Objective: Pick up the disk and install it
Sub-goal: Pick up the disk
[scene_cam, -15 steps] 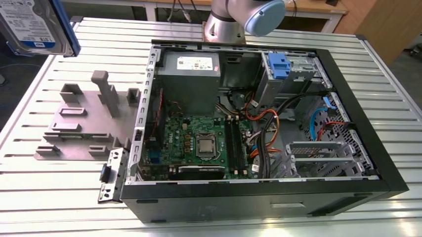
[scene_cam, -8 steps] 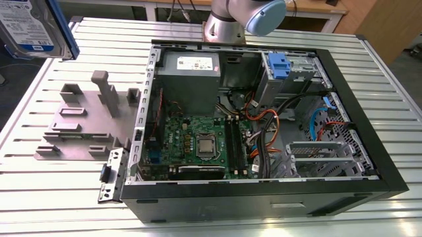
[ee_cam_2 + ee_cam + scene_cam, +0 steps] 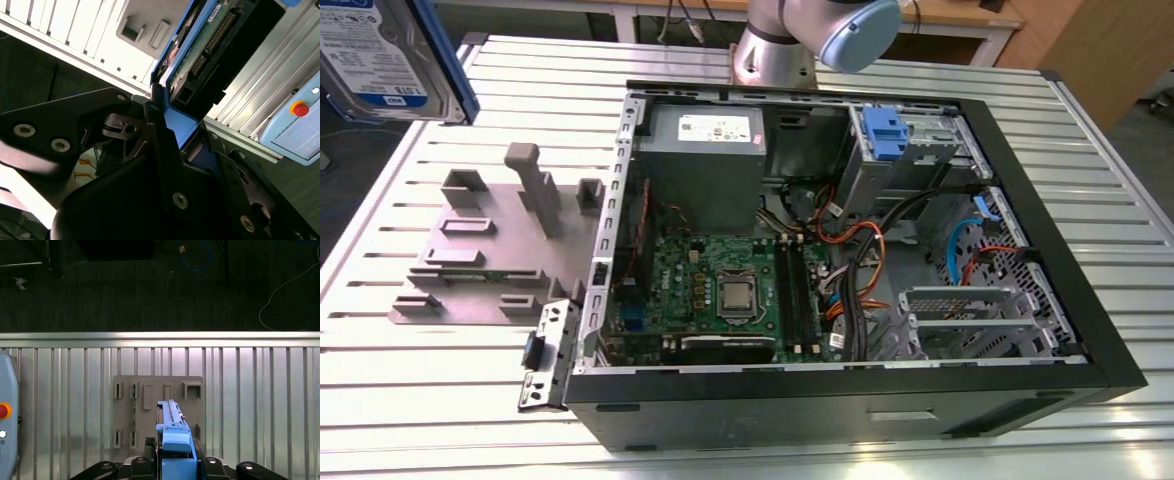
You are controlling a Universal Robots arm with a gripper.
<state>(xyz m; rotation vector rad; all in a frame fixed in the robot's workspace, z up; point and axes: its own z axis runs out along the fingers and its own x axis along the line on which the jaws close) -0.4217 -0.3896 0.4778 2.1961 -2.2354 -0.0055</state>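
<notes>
Light in my exterior view is bright and even: the ribbed silver metal table [image 3: 1081, 130] glows pale, while the inside of the open black computer case [image 3: 854, 400] sits darker, with soft shadows. My first wrist view has a glare band along the table's edge, beside dim dark carpet [image 3: 125, 290]. In the second wrist view the table slats blow out white, and the blue-railed silver disk [image 3: 200, 55] is shaded.

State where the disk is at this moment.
The disk is in the exterior view's upper left corner, held off the table. In the first wrist view the gripper clamps it edge-on above the grey slotted stand.
</notes>
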